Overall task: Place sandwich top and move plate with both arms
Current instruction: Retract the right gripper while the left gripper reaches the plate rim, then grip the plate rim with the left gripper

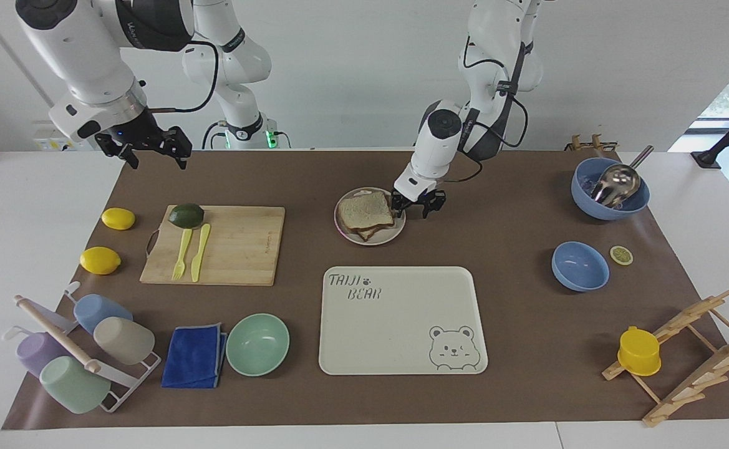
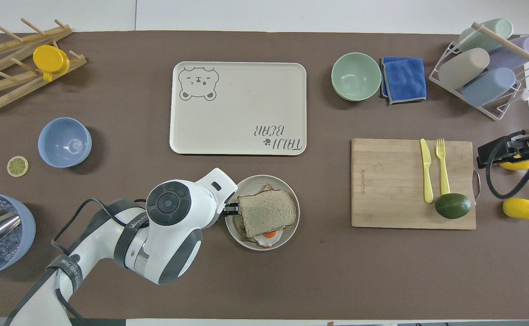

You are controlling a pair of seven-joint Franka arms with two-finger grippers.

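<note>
The sandwich top (image 1: pixel 364 211) (image 2: pixel 266 212), a speckled bread slice, lies on a stack with fried egg (image 2: pixel 269 235) showing under it. The stack sits on the small round plate (image 1: pixel 373 241) (image 2: pixel 287 190), between the robots and the bear tray. My left gripper (image 1: pixel 414 209) (image 2: pixel 230 209) is low at the plate's rim on the left arm's side, open, its fingers partly drawn in. It holds nothing that I can see. My right gripper (image 1: pixel 146 146) (image 2: pixel 483 156) hangs open and empty in the air over the mat's edge at the right arm's end.
A cream bear tray (image 1: pixel 401 349) lies farther from the robots than the plate. A cutting board (image 1: pixel 239 243) carries an avocado (image 1: pixel 186 215), fork and knife, with two lemons (image 1: pixel 100 260) beside it. Blue bowls (image 1: pixel 580 266), a mint bowl (image 1: pixel 258 344) and racks line the edges.
</note>
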